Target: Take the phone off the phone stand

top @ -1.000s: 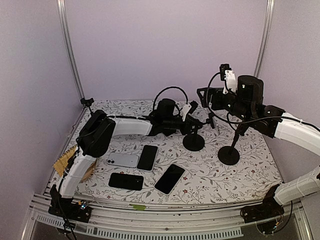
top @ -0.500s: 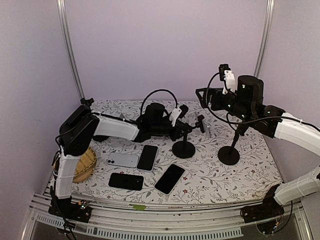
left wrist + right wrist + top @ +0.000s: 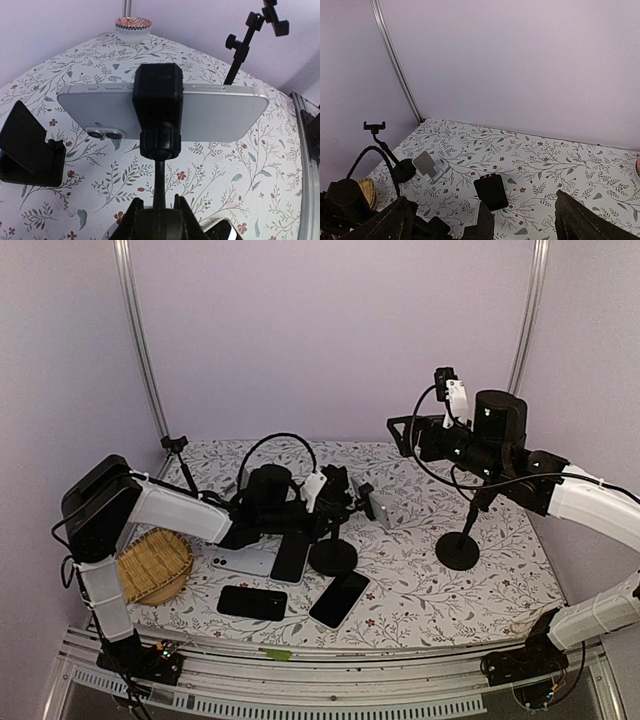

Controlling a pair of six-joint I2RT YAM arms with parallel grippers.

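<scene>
A silver phone (image 3: pixel 215 112) lies sideways in the black clamp (image 3: pixel 159 100) of a phone stand; it also shows in the top view (image 3: pixel 378 508). My left gripper (image 3: pixel 158 212) is shut on the stand's thin stem just below the clamp. In the top view, the left gripper (image 3: pixel 330 504) is above the stand's round base (image 3: pixel 333 558), which sits on the table. My right gripper (image 3: pixel 403 435) is open and empty, held high at the right, well apart from the phone. Its fingers (image 3: pixel 387 220) spread wide in the right wrist view.
Several loose phones lie near the stand base: a silver one (image 3: pixel 245 560) and black ones (image 3: pixel 292 558), (image 3: pixel 252 602), (image 3: pixel 340 597). A woven basket (image 3: pixel 155 565) is at left. A second round-based stand (image 3: pixel 460 550) is at right. A black wedge stand (image 3: pixel 491 191) and a white one (image 3: pixel 427 165) sit at the back.
My left gripper has dragged the stand with the phone to the left and toward the near edge. The left arm has folded back. The right arm has barely moved.
</scene>
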